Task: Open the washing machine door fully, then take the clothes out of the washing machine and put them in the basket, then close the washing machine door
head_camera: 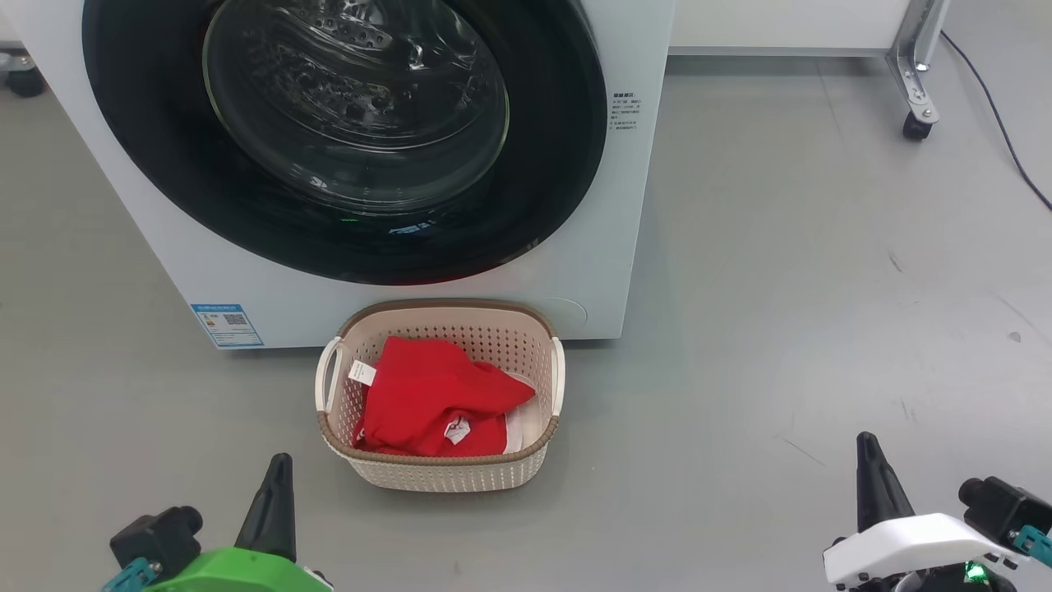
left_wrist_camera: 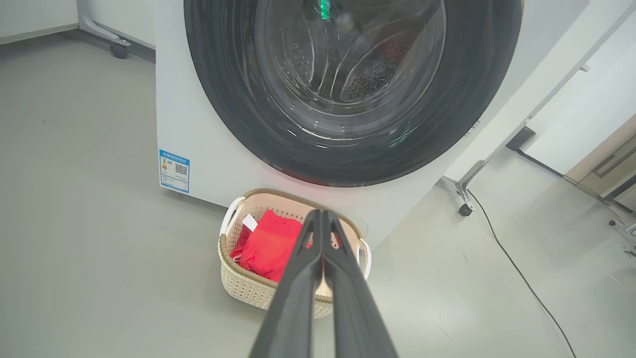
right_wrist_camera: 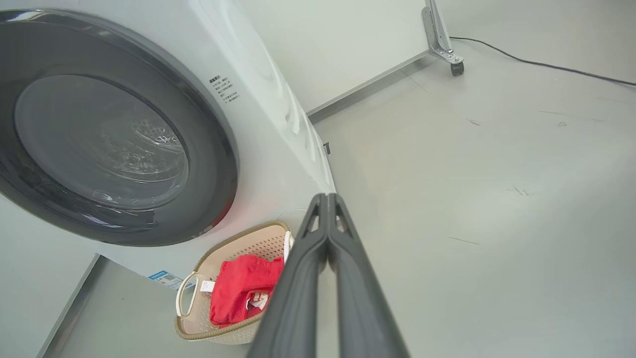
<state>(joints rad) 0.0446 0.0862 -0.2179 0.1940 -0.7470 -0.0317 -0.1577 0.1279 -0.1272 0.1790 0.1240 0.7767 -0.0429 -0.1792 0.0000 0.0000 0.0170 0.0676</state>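
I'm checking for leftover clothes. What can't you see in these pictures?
Drum inside, all views: glare on the door glass blurs it, so leftovers cannot be told.
Washer top, head view: cut off by the edge.
Basket bottom, all views: clothes cover it.
Label print, all views: too small.

I can read no words outright. QR code on blue label sticker [head_camera: 227, 326], low left on washing machine [head_camera: 279, 312] front; its print too small. Right of washing machine door [head_camera: 559, 164], block of small dark print [head_camera: 625, 113], illegible. On clothes [head_camera: 427, 395], white tags [head_camera: 362, 372], marks unreadable.
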